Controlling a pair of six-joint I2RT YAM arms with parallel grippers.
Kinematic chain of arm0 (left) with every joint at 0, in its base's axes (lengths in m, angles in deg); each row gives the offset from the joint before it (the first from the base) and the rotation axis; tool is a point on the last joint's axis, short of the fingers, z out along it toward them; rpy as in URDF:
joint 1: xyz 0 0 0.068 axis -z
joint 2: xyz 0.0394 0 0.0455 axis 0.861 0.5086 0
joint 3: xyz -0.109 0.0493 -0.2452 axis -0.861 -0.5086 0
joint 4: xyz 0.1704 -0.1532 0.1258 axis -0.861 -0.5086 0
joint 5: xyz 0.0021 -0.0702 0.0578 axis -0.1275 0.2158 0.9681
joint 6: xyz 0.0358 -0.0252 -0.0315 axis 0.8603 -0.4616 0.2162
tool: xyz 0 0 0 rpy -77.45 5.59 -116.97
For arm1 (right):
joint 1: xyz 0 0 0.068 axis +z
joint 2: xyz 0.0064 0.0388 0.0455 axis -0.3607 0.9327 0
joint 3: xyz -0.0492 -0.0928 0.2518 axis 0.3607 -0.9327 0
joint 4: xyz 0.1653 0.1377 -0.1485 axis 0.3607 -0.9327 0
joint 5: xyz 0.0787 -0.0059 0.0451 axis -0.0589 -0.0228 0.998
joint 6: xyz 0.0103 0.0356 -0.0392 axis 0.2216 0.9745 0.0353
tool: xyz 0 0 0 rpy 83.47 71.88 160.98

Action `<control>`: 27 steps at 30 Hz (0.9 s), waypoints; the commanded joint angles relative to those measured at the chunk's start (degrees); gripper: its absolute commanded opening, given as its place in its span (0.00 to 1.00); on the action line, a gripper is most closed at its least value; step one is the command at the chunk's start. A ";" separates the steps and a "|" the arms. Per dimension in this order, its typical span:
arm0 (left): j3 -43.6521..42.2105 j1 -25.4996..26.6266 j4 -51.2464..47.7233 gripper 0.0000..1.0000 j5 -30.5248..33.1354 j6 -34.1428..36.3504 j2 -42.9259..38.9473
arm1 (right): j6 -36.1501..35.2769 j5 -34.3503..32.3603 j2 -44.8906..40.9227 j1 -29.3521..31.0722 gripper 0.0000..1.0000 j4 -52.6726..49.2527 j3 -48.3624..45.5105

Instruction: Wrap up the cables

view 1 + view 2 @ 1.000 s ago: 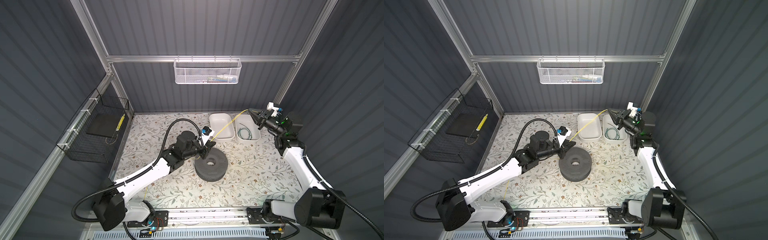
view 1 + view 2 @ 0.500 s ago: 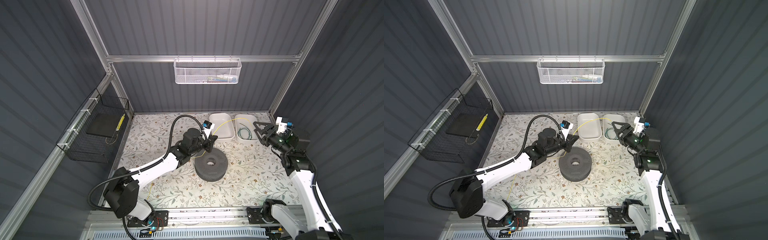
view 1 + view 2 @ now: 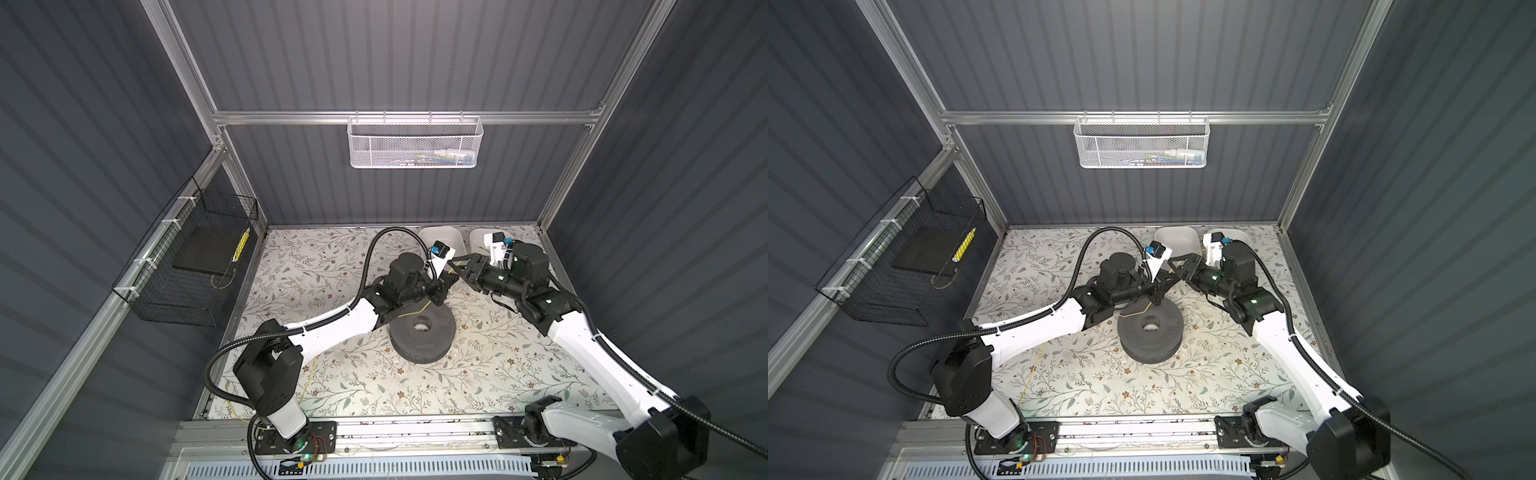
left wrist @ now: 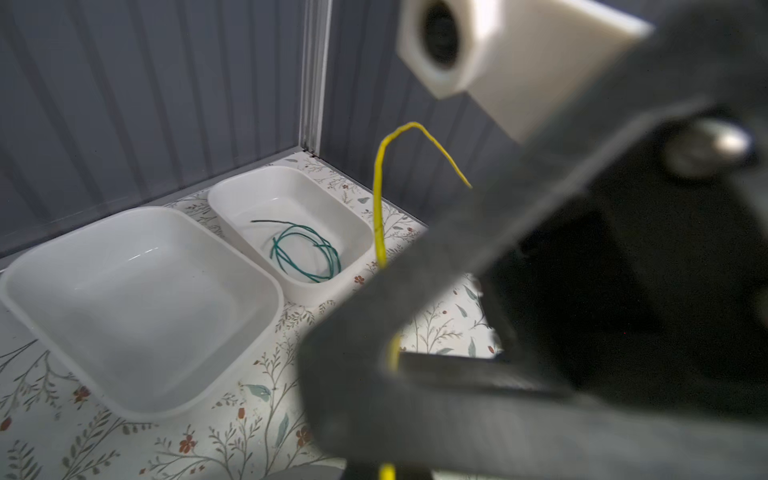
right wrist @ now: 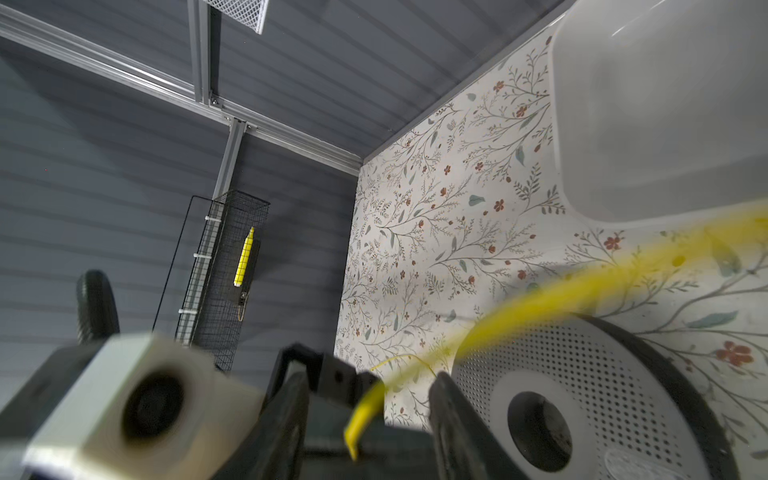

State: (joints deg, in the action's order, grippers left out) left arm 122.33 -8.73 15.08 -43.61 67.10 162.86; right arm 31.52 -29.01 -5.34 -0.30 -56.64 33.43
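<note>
In both top views a black basket (image 3: 178,291) hangs at the left edge. Low and left of centre the cable (image 3: 1033,372) lies on the floral counter (image 3: 316,266), a hair-thin, bright yellow line running up to the left arm. At centre the left hand (image 3: 446,281) is clenched on it above a dark perforated disc (image 3: 422,338). In the left wrist view the cable rises from the bottom edge and arcs over at upper centre. Just right, the right hand (image 3: 454,267) is released, with the cable between its spread fingers. A green wire (image 4: 306,251) coils in the smaller tray (image 4: 353,232).
</note>
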 commanded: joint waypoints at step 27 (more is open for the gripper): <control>-22.60 0.02 -55.06 0.88 35.75 -29.03 -47.23 | -9.31 -10.69 -3.39 -9.20 0.00 -3.71 2.44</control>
State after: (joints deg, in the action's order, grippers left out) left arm 105.06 -8.77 -34.08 -3.43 43.71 115.72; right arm 23.83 -39.89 -8.95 -7.89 -59.61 33.87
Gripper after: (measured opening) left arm 0.887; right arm 0.045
